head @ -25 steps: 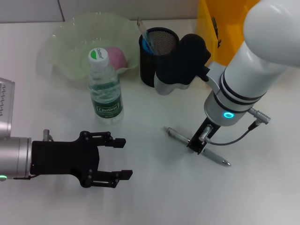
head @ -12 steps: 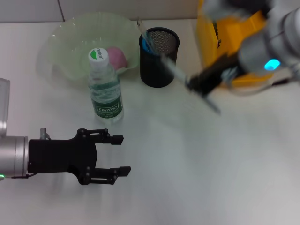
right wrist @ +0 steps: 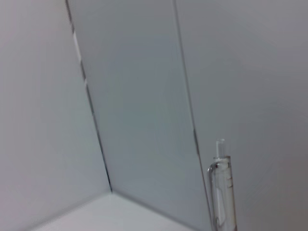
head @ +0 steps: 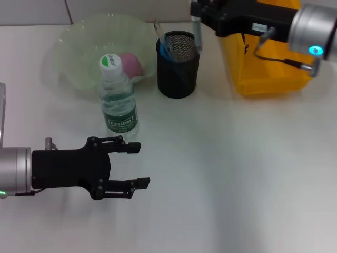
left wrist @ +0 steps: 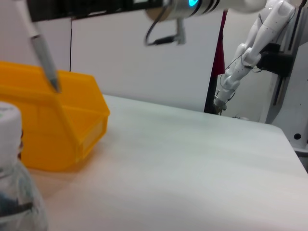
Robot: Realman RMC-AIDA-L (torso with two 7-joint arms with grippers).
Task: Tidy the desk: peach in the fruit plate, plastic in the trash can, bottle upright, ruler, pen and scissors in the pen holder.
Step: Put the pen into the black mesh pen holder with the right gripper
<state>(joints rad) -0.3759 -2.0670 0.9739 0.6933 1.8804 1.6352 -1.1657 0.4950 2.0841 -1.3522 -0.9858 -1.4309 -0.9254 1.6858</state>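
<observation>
One pen (head: 197, 32) is held upright by the right end effector (head: 202, 13), its tip just above the rim of the black mesh pen holder (head: 178, 66). Beside the holder, a water bottle (head: 118, 100) stands before the fruit plate (head: 68, 50) carrying the peach (head: 131, 64). The left end effector (head: 124, 166) hovers released over the worktop (head: 237, 174).

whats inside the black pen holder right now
The pen holder shows a blue item against its inner wall. The pen in the right gripper hangs above its rim. Its bottom is hidden.
</observation>
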